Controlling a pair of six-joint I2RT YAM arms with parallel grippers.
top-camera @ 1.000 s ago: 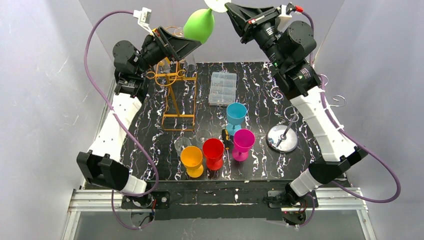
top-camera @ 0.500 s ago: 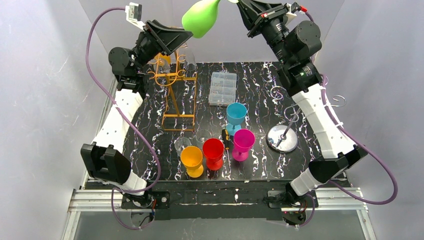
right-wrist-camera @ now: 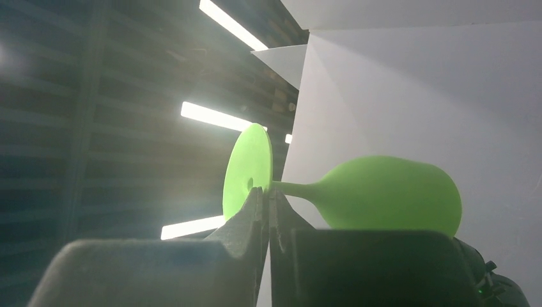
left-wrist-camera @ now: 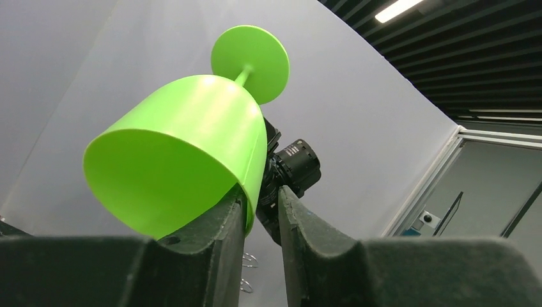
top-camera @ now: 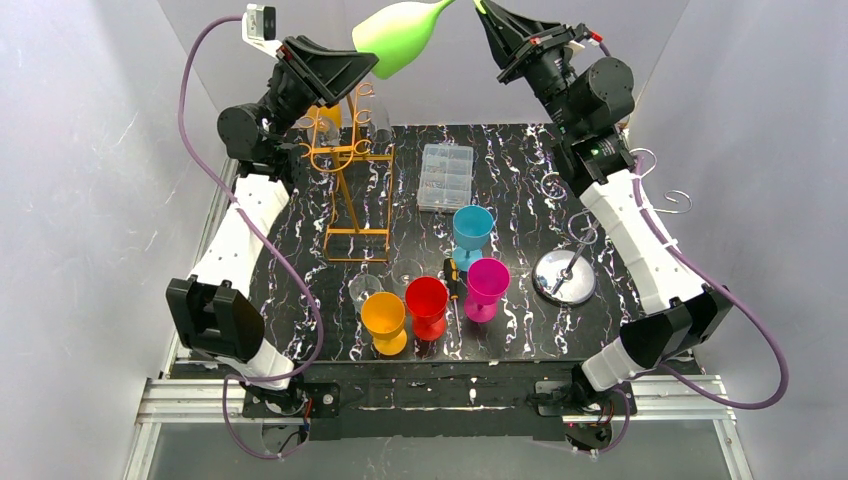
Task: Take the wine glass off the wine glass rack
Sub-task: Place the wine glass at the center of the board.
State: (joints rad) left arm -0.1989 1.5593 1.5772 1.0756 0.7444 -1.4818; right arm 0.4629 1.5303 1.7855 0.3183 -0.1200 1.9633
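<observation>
A lime-green wine glass hangs in the air, tipped sideways, high above the back of the table. My right gripper is shut on its round foot, next to the stem. My left gripper is at the bowl's mouth. In the left wrist view the rim of the glass sits between the jaws of that gripper. One finger lies inside the bowl against the wall. The other stands outside it, with a gap showing. The gold wire wine glass rack stands below at the back left, apart from the green glass.
A chrome stand with curled hooks on a disc base stands at the right. A clear compartment box lies at the back centre. Orange, red, magenta and blue goblets cluster at the front middle.
My right arm held the green glass up with its bowl toward the left. My left arm rose to meet it, and its jaws narrowed around the rim.
</observation>
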